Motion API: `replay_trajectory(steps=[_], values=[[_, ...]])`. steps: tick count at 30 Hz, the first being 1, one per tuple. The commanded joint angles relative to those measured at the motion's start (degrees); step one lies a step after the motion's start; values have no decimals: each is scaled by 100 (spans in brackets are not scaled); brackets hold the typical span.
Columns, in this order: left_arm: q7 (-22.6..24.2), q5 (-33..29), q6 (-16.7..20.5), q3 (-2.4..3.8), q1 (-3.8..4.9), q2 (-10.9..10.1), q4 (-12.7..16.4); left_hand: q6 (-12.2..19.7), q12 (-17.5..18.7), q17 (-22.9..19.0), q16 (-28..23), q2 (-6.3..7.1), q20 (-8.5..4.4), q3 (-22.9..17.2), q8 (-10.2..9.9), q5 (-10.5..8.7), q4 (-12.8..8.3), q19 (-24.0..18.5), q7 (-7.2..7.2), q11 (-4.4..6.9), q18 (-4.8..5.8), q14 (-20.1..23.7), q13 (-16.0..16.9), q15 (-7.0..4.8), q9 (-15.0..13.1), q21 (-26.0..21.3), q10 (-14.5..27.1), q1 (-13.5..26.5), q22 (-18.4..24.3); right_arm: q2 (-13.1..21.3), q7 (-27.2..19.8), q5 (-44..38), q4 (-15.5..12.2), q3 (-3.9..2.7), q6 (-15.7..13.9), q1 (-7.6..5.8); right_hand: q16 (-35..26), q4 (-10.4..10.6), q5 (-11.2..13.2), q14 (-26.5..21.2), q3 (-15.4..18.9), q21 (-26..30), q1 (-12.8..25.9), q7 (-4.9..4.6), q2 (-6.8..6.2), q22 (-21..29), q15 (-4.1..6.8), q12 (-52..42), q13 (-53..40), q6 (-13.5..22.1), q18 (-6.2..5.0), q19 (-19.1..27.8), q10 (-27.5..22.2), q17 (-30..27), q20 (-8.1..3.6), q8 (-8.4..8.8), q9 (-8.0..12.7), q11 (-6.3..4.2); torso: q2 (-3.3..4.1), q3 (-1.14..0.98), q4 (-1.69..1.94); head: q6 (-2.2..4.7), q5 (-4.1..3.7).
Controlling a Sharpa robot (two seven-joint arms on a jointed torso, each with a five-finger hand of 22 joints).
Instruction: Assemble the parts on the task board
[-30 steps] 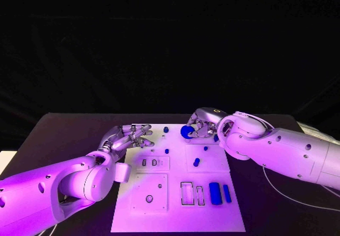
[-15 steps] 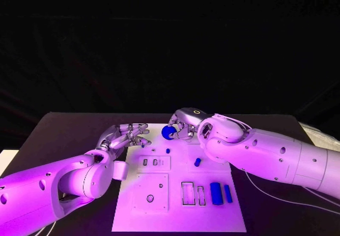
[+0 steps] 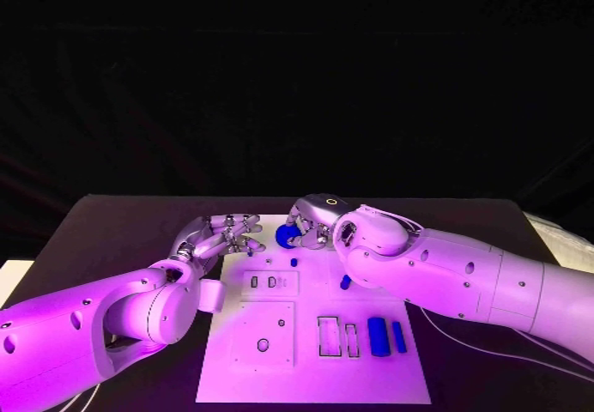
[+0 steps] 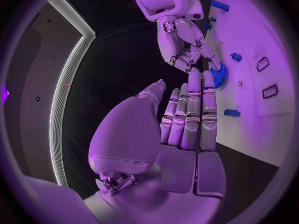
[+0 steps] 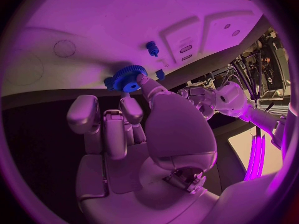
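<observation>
Right hand [image 3: 312, 225] grasps small blue toothed plastic gear [image 3: 290, 233] over white task board's [image 3: 248, 360] far edge, left hand [image 3: 223, 239] released; next, likely seat it.

The flat rectangular task board [image 3: 310, 343] is plain white plastic, marked by dark-outlined slots. It lies on a black table [image 3: 112, 232] under a black backdrop. A toothed round gear [image 3: 292, 234] near the board's far edge is deep blue, and so is its hub in the right wrist view [image 5: 129, 78]. A small blue peg [image 3: 294, 256] stands just nearer on the board, and a short blue piece [image 3: 345, 281] lies toward the board's middle. Two upright blue bars [image 3: 385, 336] sit by the board's near right side. The left hand [image 3: 223, 239] and right hand [image 3: 316, 225] are silver metal with dark joints, on smooth white arms dotted with small dark screw holes.
</observation>
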State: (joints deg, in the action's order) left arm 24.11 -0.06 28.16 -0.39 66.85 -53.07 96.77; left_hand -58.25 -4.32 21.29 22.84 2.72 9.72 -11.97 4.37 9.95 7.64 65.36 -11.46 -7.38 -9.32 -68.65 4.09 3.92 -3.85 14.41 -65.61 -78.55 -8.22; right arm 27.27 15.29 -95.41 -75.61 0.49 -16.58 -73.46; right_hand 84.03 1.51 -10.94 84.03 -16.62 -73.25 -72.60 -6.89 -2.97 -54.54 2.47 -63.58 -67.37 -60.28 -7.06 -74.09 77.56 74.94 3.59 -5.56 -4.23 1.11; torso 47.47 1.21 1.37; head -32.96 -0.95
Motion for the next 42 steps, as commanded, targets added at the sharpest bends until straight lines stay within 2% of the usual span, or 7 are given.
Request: replay_trajectory(steps=[1, 7, 16, 23, 29, 35, 42], values=[[72, 4, -109, 4, 6, 11, 15, -14, 22, 1, -60, -2, 5, -21, -27, -1, -33, -57, -14, -38, -75, 85, -6, 2, -5, -37, 6, -35, 15, -33, 36, -160, 45, 10, 23, 14, 13, 10, -15, 385, -23, -23, 10, 67, 25, 11, 37, 43, 12, -255, 34, 2, 13, 380, -30, -47, -158, 14, -2, -3, -7, -4, 1], [71, 4, -112, 4, 6, 14, 27, -8, 29, -11, -122, -2, 23, -36, -35, -1, -42, -115, -22, -49, -72, 162, -8, 22, -4, -83, 15, -26, 31, -76, 45, -163, 94, 19, 43, 21, 7, 28, 39, 383, -51, 4, 81, -2, -57, 53, 4, 279, 183, -68, 32, 24, -114, 378, -13, 79, -110, 64, -2, -2, -3, -8, 0], [67, 4, -115, 4, 7, 11, 37, -6, 31, -15, -139, -1, 28, -40, -38, -1, -44, -127, -25, -53, -72, 179, -8, 28, -4, -94, 18, -22, 35, -84, 34, -96, 154, 30, 94, 22, 27, 216, -175, 386, 270, 53, 277, -294, -416, 134, -225, 616, 419, 1564, 20, 73, -421, 429, 194, 235, 81, 332, -2, -6, -6, -8, -4], [63, 4, -120, 4, 6, 12, 34, -6, 31, -15, -139, -1, 28, -40, -38, -1, -44, -127, -25, -53, -72, 179, -8, 28, -4, -94, 18, -22, 35, 66, -4, -56, 19, 32, -68, 23, 21, 293, -236, 382, 351, 49, 256, -288, -402, 130, -233, 559, 377, 1268, 16, 72, -410, 419, 213, 185, 39, 333, -4, -9, -1, -10, -4], [60, 4, -123, 4, 6, -11, 31, -6, 31, -15, -139, -1, 28, -40, -38, -1, -44, -127, -25, -53, -72, 179, -8, 28, -4, -94, 18, -22, 35, 643, -186, 308, -510, 13, -539, 18, 30, 365, -333, 387, 399, 18, 218, -252, -363, 85, -214, 376, 238, 1005, 21, 43, -317, 435, 205, 123, 2, 304, -10, -12, -22, -20, 22], [60, 4, -127, 4, 6, -49, 43, -5, 31, -16, -145, -1, 30, -42, -38, -1, -45, -132, -26, -54, -72, 184, -9, 29, -4, -98, 20, -22, 36, 1582, -1039, 1285, -1062, -40, -748, -42, 49, 314, -427, 395, 336, -6, 21, -198, -277, 52, -171, 156, 66, 779, 26, 24, -201, 473, 169, 43, -26, 251, -27, -29, -70, -2, 33], [61, 4, -143, 3, 5, -61, 46, -6, 31, -16, -146, -2, 31, -43, -38, -1, -46, -133, -25, -54, -73, 184, -9, 29, -4, -100, 20, -22, 37, 2440, -2130, 2273, -1085, -48, -476, -79, 88, 172, -418, 409, 293, -31, -184, -184, -303, 3, -154, 137, 45, 683, 38, 9, -207, 550, 148, 29, -22, 234, -57, -66, -130, 0, -7]])
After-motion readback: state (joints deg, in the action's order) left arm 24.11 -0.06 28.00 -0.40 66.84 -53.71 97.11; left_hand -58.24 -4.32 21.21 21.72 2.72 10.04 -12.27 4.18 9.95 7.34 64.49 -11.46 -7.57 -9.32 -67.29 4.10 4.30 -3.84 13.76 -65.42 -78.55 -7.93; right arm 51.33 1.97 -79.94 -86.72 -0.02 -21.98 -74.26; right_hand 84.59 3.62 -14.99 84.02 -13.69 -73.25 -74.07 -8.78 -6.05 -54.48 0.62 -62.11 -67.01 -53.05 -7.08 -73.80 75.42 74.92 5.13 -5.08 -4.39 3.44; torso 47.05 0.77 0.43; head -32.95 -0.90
